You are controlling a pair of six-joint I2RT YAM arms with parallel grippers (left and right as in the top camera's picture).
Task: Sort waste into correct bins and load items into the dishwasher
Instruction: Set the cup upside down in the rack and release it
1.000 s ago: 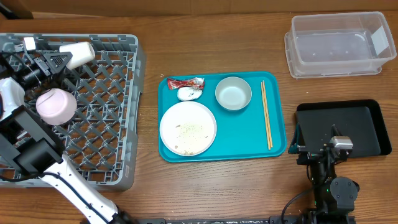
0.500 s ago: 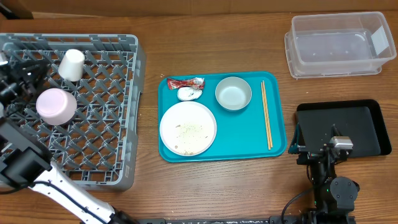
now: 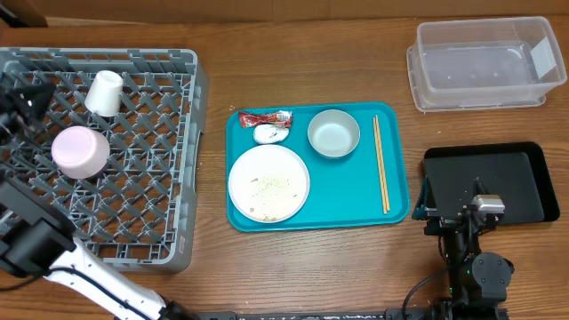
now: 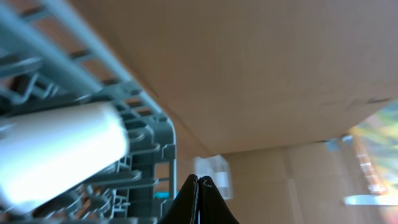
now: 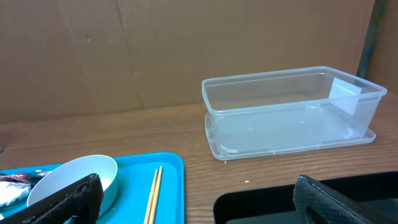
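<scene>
Grey plastic lattice formed the dish rack [image 3: 151, 204] at the left of the wooden table [image 3: 311, 53]. It was square, with low walls and an open grid floor. On that grid a small white cup [image 3: 104, 92], smooth and tapered, stood mouth down near the far wall. A pale pink domed dish [image 3: 80, 151] sat mouth down just beside it. The left gripper [image 4: 198, 179] hovered over the rack's far left part, apart from the cup, with its two dark fingers pressed tip to tip and nothing between them.

Mid-table lay a teal tray [image 3: 398, 200] with rounded corners. It held:
- a crinkled red wrapper [image 3: 265, 117] and a crumpled white paper wad [image 3: 269, 134], touching at the far left corner
- a round pale grey bowl [image 3: 333, 133]
- a round white plate [image 3: 268, 183] speckled with rice scraps [image 3: 271, 187]
- two thin wooden chopsticks [image 3: 380, 164], lying parallel along the right side

A clear rectangular tub [image 3: 484, 64] with a rounded rim stood at the far right. Nearer was a shallow matte black tray [image 3: 511, 178]. The right gripper [image 5: 198, 186] sat at that tray's near left edge, its textured black fingers spread wide and holding nothing.
</scene>
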